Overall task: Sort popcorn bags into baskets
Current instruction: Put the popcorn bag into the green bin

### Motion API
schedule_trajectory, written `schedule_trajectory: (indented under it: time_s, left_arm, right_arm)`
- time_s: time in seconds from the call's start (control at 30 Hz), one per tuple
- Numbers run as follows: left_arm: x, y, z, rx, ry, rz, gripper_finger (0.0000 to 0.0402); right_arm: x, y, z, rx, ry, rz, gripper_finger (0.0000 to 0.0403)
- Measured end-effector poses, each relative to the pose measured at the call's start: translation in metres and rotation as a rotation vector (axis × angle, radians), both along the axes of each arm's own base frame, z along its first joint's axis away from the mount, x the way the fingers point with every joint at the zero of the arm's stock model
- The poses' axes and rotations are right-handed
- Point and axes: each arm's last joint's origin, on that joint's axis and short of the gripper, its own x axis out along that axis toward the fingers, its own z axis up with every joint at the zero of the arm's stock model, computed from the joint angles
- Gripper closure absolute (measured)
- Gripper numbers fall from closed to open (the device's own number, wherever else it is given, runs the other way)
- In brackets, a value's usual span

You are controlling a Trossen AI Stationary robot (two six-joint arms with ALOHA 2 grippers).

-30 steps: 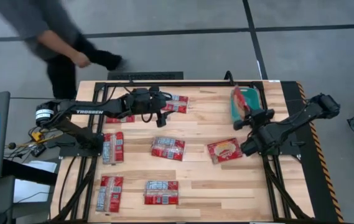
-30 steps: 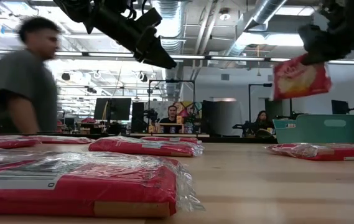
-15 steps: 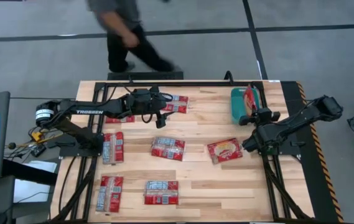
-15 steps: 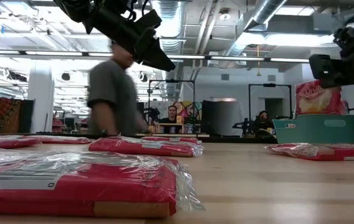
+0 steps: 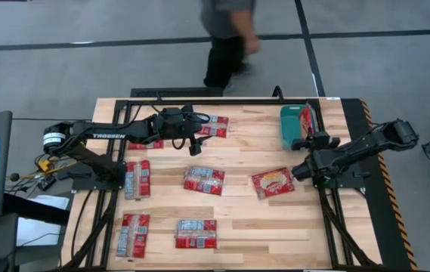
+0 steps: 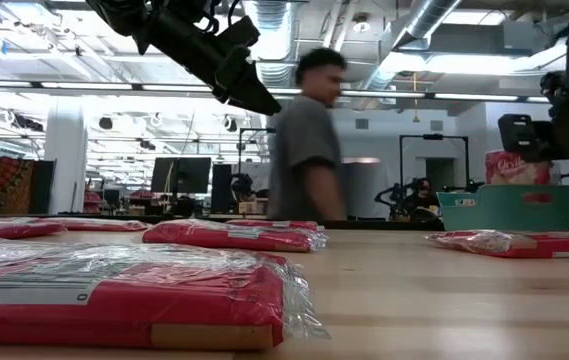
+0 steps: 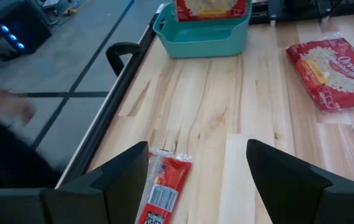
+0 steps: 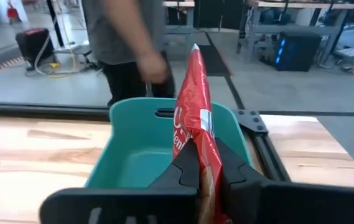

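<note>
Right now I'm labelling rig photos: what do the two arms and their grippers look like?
Both are dark, jointed arms. The left arm carries white TROSSEN lettering and a white-ringed joint. The left gripper has two broad, wedge-shaped black fingers; the right gripper has matching black fingers.

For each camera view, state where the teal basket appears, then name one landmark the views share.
High view: teal basket at the table's far edge, right of centre, beside the right gripper.
Low view: at the right, on the far tabletop.
Left wrist view: top centre, a bag standing in it.
Right wrist view: centre, behind the held popcorn bag.
Shared landmark: that red bag in the basket.
</note>
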Motion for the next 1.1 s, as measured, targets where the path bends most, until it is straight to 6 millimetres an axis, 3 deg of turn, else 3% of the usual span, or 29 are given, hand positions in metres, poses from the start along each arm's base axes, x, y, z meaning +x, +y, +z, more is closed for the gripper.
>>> schedule_trajectory:
  time_s: [0.7, 1.1]
  left_arm:
    - [-0.003, 0.007, -0.001, -0.006, 0.015, 0.035, 0.0139]
    - [-0.005, 0.009, -0.004, -0.021, 0.041, 0.045, 0.0139]
  right_arm:
    - [0.031, -0.01, -0.009, 0.008, 0.037, -0.021, 0.0384]
    - [0.019, -0.016, -0.008, 0.044, 0.107, -0.094, 0.0383]
